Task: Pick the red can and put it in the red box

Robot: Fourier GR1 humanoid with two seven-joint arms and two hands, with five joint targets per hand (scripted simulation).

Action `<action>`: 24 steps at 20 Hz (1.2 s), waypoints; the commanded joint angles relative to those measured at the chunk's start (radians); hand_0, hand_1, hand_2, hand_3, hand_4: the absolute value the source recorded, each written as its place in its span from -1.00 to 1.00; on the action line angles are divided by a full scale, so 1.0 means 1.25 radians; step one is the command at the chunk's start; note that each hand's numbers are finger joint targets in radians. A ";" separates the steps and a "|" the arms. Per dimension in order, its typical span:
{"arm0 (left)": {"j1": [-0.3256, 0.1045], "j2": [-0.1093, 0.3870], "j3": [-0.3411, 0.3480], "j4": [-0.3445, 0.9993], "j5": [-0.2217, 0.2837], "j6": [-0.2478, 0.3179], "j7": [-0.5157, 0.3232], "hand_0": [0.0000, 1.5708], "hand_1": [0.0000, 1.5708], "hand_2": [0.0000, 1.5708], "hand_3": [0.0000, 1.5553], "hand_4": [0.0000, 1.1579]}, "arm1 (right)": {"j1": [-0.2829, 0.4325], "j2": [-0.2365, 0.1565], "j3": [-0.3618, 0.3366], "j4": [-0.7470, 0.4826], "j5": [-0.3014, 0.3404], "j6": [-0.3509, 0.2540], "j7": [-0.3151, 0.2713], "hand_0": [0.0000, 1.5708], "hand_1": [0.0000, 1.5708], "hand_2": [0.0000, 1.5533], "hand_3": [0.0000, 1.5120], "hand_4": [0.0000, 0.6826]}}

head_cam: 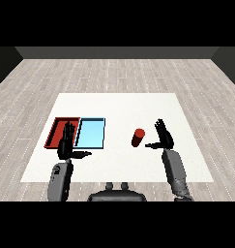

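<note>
Can [138,137] beside right hand [163,138] (untouched)

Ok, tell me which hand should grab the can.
The right hand: it is open beside the can, thumb pointing toward it. The left hand is over the red tray, with the blue tray between it and the can.

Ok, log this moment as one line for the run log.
red can upright on table, not held | right hand open beside can | left hand open over red tray | light blue tray unused
</note>
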 commanded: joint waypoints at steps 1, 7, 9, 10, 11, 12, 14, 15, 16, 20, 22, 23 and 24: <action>-0.016 -0.014 -0.011 0.022 -0.013 0.018 0.007 -1.00 -1.00 -1.00 -1.00 -1.00 | -0.052 0.014 0.000 0.120 0.009 0.010 -0.069 -1.00 -1.00 -1.00 -1.00 -1.00; -0.009 -0.020 -0.010 0.055 -0.006 0.006 -0.036 -1.00 -1.00 -1.00 -1.00 -1.00 | 0.013 0.054 0.040 0.014 -0.004 -0.011 0.005 -1.00 -1.00 -1.00 -1.00 -1.00; -0.027 -0.008 -0.003 -0.021 -0.001 0.032 0.050 -1.00 -1.00 -1.00 -1.00 -1.00 | -0.076 0.067 0.017 0.175 0.004 -0.020 -0.065 -1.00 -1.00 -1.00 -1.00 -1.00; 0.035 0.001 -0.010 -0.062 0.017 -0.005 0.045 -1.00 -1.00 -1.00 -1.00 -1.00 | -0.010 0.056 0.028 0.104 -0.008 0.007 -0.054 -1.00 -1.00 -1.00 -1.00 -1.00; -0.034 -0.020 -0.017 -0.021 -0.004 0.040 0.064 -1.00 -1.00 -1.00 -1.00 -1.00 | -0.007 0.043 0.033 0.056 -0.017 0.009 0.005 -1.00 -1.00 -1.00 -1.00 -1.00; -0.035 -0.002 0.004 0.019 0.022 -0.002 0.020 -1.00 -1.00 -1.00 -1.00 -1.00 | -0.104 0.030 0.006 0.221 -0.002 0.012 -0.067 -1.00 -1.00 -1.00 -1.00 -1.00; -0.005 -0.023 -0.029 -0.044 -0.025 0.044 0.032 -1.00 -1.00 -1.00 -1.00 -1.00 | -0.040 0.067 0.046 0.165 0.021 -0.003 -0.076 -1.00 -1.00 -1.00 -1.00 -1.00; -0.037 0.024 0.040 0.063 0.023 -0.013 -0.023 -1.00 -1.00 -1.00 -1.00 -1.00 | -0.085 0.061 0.025 0.231 0.014 -0.002 -0.103 -1.00 -1.00 -1.00 -1.00 -1.00; -0.011 -0.016 -0.015 0.004 -0.005 0.020 0.004 -1.00 -1.00 -1.00 -1.00 -1.00 | -0.082 0.051 0.024 0.248 0.019 -0.002 -0.120 -1.00 -1.00 -1.00 -1.00 -1.00; 0.014 0.010 0.009 0.015 0.020 -0.020 -0.005 -1.00 -1.00 -1.00 -1.00 -1.00 | -0.118 0.084 0.030 0.299 0.021 -0.011 -0.144 -1.00 -1.00 -1.00 -1.00 -1.00; -0.021 0.007 0.002 0.002 0.002 0.008 0.028 -1.00 -1.00 -1.00 -1.00 -1.00 | -0.109 0.068 0.023 0.222 -0.012 -0.014 -0.064 -1.00 -1.00 -1.00 -1.00 -1.00; 0.020 0.006 0.002 -0.035 0.009 -0.001 0.007 -1.00 -1.00 -1.00 -1.00 -1.00 | -0.115 0.095 0.044 0.239 0.013 -0.041 -0.071 -1.00 -1.00 -1.00 -1.00 -1.00; -0.022 0.004 0.003 0.000 -0.009 0.022 0.019 -1.00 -1.00 -1.00 -1.00 -1.00 | -0.120 0.040 0.011 0.265 -0.012 0.010 -0.074 -1.00 -1.00 -1.00 -1.00 -1.00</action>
